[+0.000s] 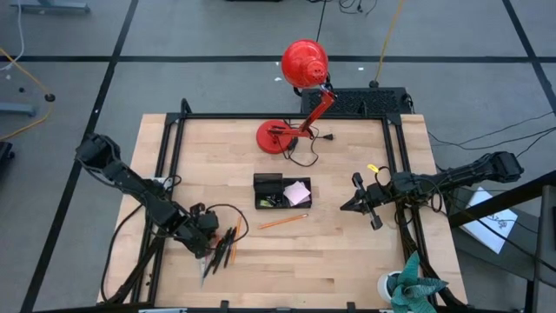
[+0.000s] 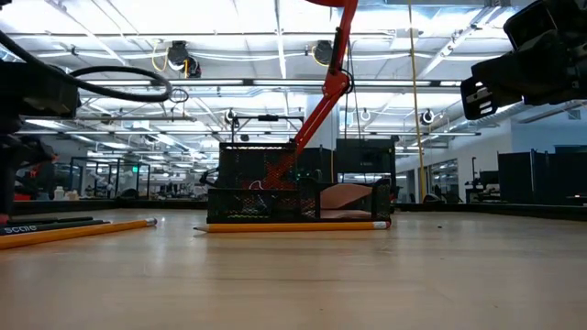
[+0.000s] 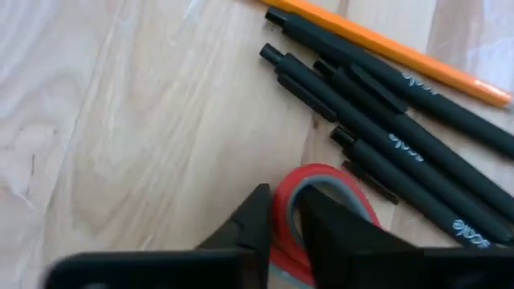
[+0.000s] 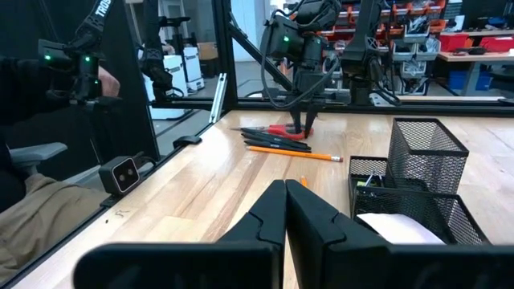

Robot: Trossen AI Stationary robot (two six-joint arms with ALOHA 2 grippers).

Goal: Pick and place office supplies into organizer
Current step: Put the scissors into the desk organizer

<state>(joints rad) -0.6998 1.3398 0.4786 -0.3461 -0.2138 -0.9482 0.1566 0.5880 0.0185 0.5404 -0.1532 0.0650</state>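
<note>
The red-handled scissors (image 3: 321,181) lie on the wood beside several black pens (image 3: 385,128) and an orange pencil (image 3: 401,52), near the table's near left part (image 1: 224,248). My left gripper (image 3: 281,201) stands over them, pointing down, shut on a handle loop. A second orange pencil (image 1: 282,222) lies just in front of the black mesh organizer (image 1: 282,191), which holds a pink sticky-note pad (image 1: 298,192). My right gripper (image 4: 286,197) hovers shut at the organizer's right (image 1: 360,202), touching nothing. A tiny yellow piece (image 1: 372,168) lies behind it. My left gripper pinches the rim of the scissors' red handle loop (image 3: 283,189), with one finger outside the loop (image 3: 255,221) and the other over its grey inside (image 3: 325,221). It comes from above, pointing down. The scissors appear to lie flat on the table.
The red desk lamp stands by its round base (image 1: 276,136) at the far middle, its head (image 1: 304,63) beyond the table edge. A black frame rail (image 1: 169,165) borders the table. A teal object (image 1: 413,289) sits at the near right corner. Bare wood lies between pens and organizer.
</note>
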